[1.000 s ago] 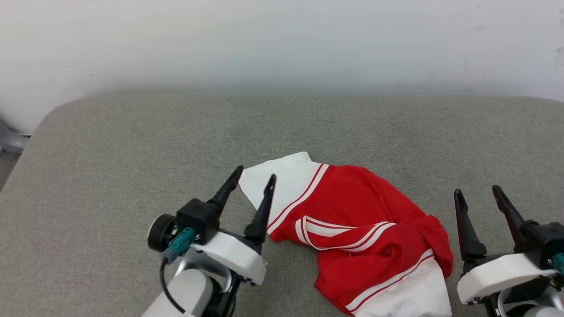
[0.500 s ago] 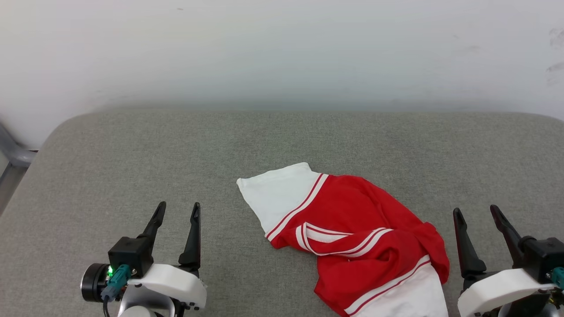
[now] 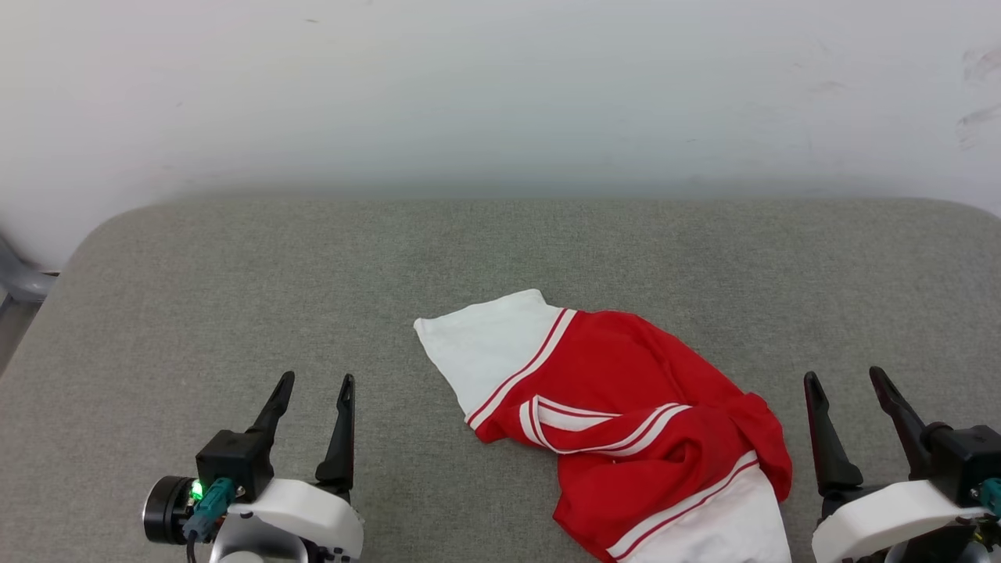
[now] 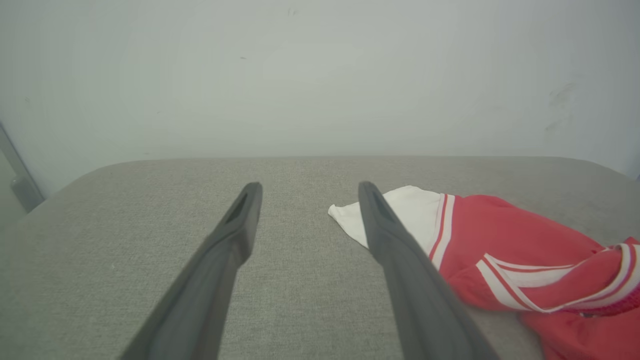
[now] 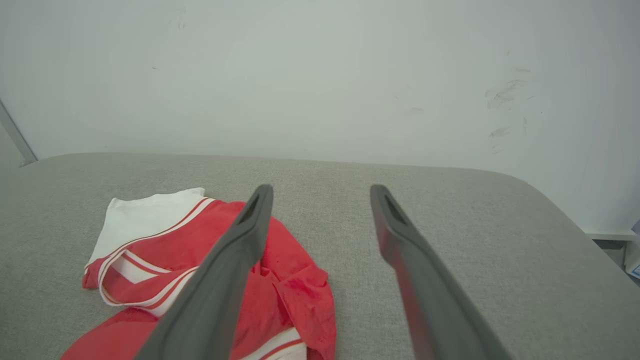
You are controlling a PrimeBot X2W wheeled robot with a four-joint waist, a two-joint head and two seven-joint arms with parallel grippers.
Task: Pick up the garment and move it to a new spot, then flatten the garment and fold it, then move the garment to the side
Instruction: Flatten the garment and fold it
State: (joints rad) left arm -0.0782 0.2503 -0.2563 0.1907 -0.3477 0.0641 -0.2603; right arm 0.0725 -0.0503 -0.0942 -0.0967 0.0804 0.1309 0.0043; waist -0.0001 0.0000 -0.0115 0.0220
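The garment (image 3: 626, 407), a red T-shirt with white sleeves and red-and-white stripe trim, lies crumpled on the grey cushioned surface (image 3: 235, 274), right of centre. One white sleeve (image 3: 485, 352) points to the far left; the other runs off the bottom edge. Its lettering is hidden. My left gripper (image 3: 317, 381) stands open at the lower left, well clear of the shirt, with nothing between its fingers. My right gripper (image 3: 846, 378) is open at the lower right, just beside the shirt's right edge. The garment (image 4: 500, 250) also lies right of the left fingers, and the garment (image 5: 200, 260) left of the right fingers.
A pale wall (image 3: 500, 86) rises behind the surface's rounded far edge. A grey metal part (image 3: 19, 281) stands at the far left beyond the surface. Bare grey fabric stretches to the left and behind the shirt.
My left gripper has pulled back from the white sleeve to the lower left, staying open. The head camera has tilted slightly. The shirt lies where it was.
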